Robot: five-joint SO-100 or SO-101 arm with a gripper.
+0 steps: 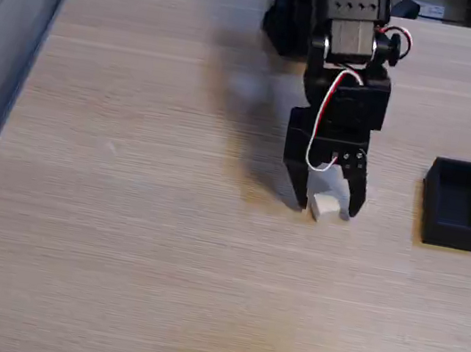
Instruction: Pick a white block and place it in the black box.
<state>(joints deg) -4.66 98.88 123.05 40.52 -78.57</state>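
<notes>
Block (324, 206) on surface (158, 262), small, stiff, likely light, sits between spread jaws straddling its flat sides; box (459, 203) well apart.

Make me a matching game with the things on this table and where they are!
Things:
1. white block
2. black box
3. end effector
4. table

Places or looks:
A. light wood, under everything
B. at the right side, nothing in it
C. black, reaching down around the block
D. between the two fingers

Pairs: 1-D, 2-B, 3-C, 4-A
</notes>
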